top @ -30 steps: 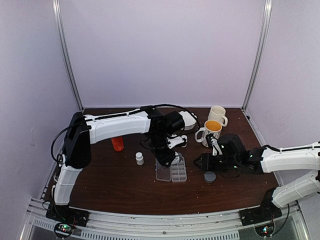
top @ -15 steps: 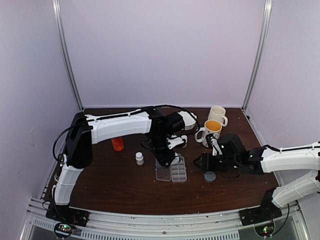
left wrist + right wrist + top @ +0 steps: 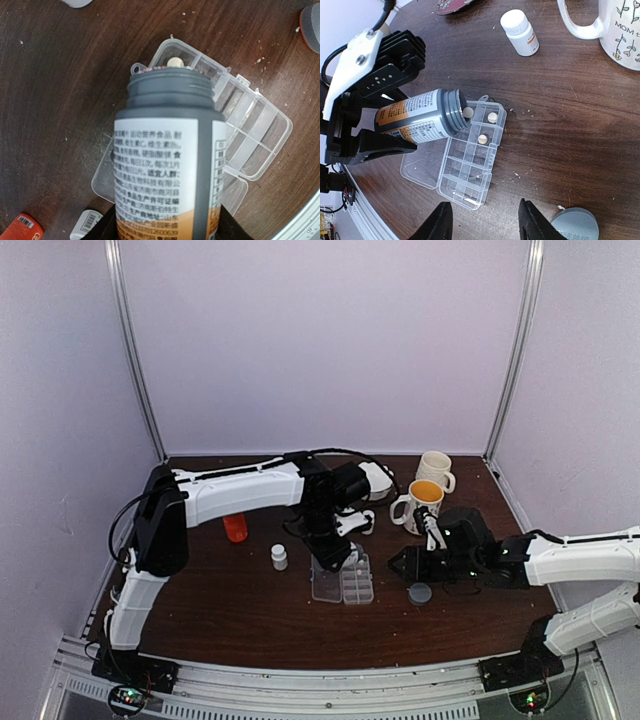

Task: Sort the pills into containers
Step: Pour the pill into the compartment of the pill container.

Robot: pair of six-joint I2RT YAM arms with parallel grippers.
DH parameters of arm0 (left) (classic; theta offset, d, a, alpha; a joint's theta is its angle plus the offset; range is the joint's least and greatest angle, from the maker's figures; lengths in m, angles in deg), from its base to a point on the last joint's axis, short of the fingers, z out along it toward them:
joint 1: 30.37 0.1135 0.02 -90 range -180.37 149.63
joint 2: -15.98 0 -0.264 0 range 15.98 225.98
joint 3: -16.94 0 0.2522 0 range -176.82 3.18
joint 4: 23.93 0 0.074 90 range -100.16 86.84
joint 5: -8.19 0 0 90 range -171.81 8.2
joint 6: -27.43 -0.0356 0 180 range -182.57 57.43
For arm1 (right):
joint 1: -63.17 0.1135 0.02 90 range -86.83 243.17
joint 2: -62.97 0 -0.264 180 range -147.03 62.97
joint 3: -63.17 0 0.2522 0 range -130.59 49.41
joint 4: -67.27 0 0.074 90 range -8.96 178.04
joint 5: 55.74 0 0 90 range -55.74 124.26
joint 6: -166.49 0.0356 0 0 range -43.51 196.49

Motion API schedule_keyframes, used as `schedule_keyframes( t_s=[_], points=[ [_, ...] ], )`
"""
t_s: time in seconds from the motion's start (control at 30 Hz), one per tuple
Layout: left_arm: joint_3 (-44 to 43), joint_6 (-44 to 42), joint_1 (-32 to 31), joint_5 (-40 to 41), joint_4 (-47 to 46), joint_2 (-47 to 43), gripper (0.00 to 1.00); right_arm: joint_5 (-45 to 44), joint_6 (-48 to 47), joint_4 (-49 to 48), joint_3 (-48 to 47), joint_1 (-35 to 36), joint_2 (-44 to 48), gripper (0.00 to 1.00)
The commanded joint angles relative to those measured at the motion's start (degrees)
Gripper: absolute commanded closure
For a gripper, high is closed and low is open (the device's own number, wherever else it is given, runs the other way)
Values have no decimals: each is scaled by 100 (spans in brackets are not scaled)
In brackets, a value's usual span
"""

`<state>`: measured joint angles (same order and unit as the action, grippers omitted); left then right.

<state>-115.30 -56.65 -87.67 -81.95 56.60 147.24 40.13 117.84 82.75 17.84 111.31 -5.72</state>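
Nearest us, a grey cap [image 3: 575, 225] lies on the worktop [image 3: 570, 100], near the right pincer [image 3: 485, 220], whose fingers stand spread and empty; beyond, the clear pill box [image 3: 465, 165] sits with its lid open, two pills [image 3: 492, 117] in cells near the bottle's mouth; the left pincer [image 3: 392, 117] pinches a grey pill bottle [image 3: 420, 122] tilted over that box, a third pill at its mouth; farther back stand a small white bottle [image 3: 520, 32], an orange-lined mug [image 3: 425, 500] and a cream mug [image 3: 435, 470].

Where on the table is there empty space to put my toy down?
The front strip of table, between the pill box and the near edge, is bare. So is the left front, by the white bottle. The middle is crowded: box, tipped bottle, cap, mugs.
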Motion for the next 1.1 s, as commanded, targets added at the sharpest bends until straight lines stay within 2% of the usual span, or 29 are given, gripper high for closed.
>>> schedule_keyframes(
  t_s=[0.0,0.07,0.17,0.3,0.4,0.5,0.6,0.7,0.8,0.9,1.07],
  points=[
    [-398,10,49,-145,344,99,100,-169,-42,82,-61,21,103,54],
    [-435,38,29,-146,328,-47,100,-171,-58,132,-78,25,129,54],
    [281,-46,64,-74,-394,-324,100,-200,-47,68,-30,20,167,54],
    [-307,38,97,-82,304,65,100,-168,-26,100,-59,22,167,54],
    [2,33,97,-236,-162,-87,100,-205,-34,79,-40,22,197,54],
    [-180,68,66,-183,120,-147,100,-189,-53,190,-97,23,199,54],
    [212,22,61,-182,-311,-290,100,-235,-48,181,-39,21,240,54],
    [-52,58,61,-222,114,-61,100,-214,-41,192,-71,20,216,53],
    [352,64,48,-184,-310,-238,100,-223,-31,154,-45,23,242,53],
    [157,102,53,-122,39,-155,100,-200,-41,187,-70,23,194,54],
    [501,130,68,112,-190,-402,100,-202,-40,152,-72,20,194,54]
  ],
)
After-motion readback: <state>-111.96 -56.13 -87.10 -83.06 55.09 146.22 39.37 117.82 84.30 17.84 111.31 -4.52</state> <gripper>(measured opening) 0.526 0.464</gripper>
